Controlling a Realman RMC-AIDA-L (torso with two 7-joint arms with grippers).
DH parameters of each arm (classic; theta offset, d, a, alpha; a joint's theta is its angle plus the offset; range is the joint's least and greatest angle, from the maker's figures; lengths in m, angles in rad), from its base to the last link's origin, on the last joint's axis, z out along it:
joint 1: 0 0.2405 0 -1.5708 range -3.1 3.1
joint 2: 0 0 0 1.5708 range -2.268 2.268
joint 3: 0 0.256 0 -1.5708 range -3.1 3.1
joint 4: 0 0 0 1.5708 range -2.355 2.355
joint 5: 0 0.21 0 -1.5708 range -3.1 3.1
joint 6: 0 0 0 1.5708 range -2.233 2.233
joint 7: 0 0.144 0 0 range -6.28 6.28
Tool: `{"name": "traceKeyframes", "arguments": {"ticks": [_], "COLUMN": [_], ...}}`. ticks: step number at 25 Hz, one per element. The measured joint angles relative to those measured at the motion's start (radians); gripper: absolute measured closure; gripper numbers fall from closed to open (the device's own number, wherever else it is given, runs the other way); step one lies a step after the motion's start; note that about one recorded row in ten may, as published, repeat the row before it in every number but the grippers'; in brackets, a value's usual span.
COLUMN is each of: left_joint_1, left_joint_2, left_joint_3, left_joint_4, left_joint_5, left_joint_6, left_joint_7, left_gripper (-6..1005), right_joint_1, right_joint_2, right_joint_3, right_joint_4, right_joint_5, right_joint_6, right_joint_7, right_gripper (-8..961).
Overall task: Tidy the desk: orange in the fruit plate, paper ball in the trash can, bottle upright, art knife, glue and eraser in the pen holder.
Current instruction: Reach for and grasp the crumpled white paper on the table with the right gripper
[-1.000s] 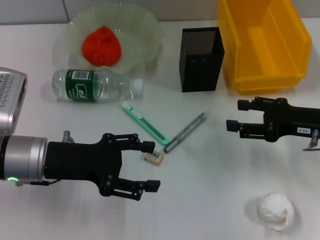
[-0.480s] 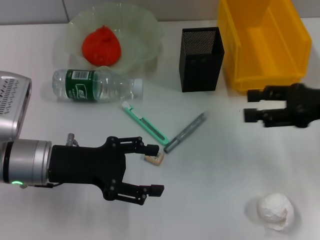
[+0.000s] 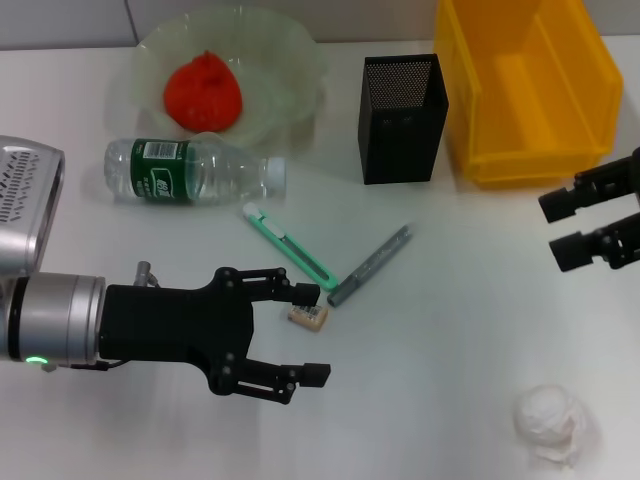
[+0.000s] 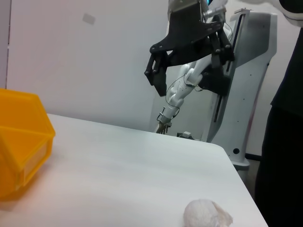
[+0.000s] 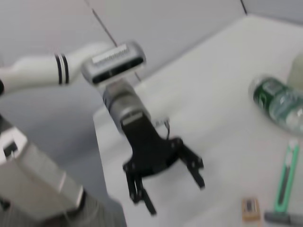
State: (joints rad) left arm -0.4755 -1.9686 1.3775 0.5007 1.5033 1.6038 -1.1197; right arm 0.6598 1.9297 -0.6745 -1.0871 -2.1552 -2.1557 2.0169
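Here the left gripper (image 3: 312, 332) hangs low over the table (image 3: 430, 350) with its two fingers spread wide, holding nothing. The eraser (image 3: 308, 316) lies just beside the upper finger (image 3: 300, 293) — near the gap between the fingers, but whether it touches the finger I cannot tell. In the right wrist view the same gripper (image 5: 170, 189) is seen from the front, fingers apart, with the eraser (image 5: 250, 209) a little away on the table.

The knife (image 3: 290, 251), green, lies flat just beyond the eraser, pointing diagonally. Its near end meets the near end of the grey glue stick (image 3: 371, 264), and the two form a V shape. The bottle (image 3: 192, 170) lies on its side, cap toward the knife, in front of the plate (image 3: 290, 60). The orange (image 3: 203, 92) sits in the plate.

The holder (image 3: 402, 118), black mesh, stands upright between the plate and the yellow bin (image 3: 530, 85).

The right gripper (image 3: 572, 226) is at the right edge of the head view, in front of the bin, fingers open and empty. The paper ball (image 3: 550, 424) lies well apart from it, near the front edge of the table — the left wrist view shows the ball (image 4: 207, 215) on the table and the right gripper (image 4: 189, 42) raised high above.
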Motion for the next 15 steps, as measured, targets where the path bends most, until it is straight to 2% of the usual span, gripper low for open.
{"name": "traceKeyframes", "arguments": {"ticks": [3, 9, 10, 11, 14, 15], "left_joint_1": [0.0, 0.0, 0.0, 0.0, 0.0, 0.0], "left_joint_2": [-0.003, -0.011, -0.014, -0.014, -0.017, -0.02], "left_joint_3": [-0.001, -0.002, -0.002, -0.002, -0.002, -0.001], "left_joint_4": [0.0, 0.0, -0.001, -0.001, -0.003, -0.003], "left_joint_5": [0.0, 0.0, 0.0, 0.0, 0.0, 0.0], "left_joint_6": [-0.002, -0.014, -0.021, -0.021, -0.024, -0.027], "left_joint_7": [-0.003, -0.004, -0.003, -0.003, -0.004, -0.004], "left_gripper": [139, 139, 139, 139, 140, 140], "right_joint_1": [0.036, 0.09, 0.101, 0.101, 0.118, 0.126], "right_joint_2": [-0.003, 0.003, 0.011, 0.011, 0.032, 0.053], "right_joint_3": [-0.027, -0.185, -0.234, -0.234, -0.287, -0.307], "right_joint_4": [-0.028, -0.039, -0.04, -0.04, -0.046, -0.057], "right_joint_5": [-0.063, -0.153, -0.175, -0.175, -0.222, -0.255], "right_joint_6": [-0.021, -0.021, -0.018, -0.018, -0.011, -0.01], "right_joint_7": [0.034, 0.071, 0.073, 0.073, 0.073, 0.071], "right_gripper": [183, 183, 183, 183, 183, 183]}}
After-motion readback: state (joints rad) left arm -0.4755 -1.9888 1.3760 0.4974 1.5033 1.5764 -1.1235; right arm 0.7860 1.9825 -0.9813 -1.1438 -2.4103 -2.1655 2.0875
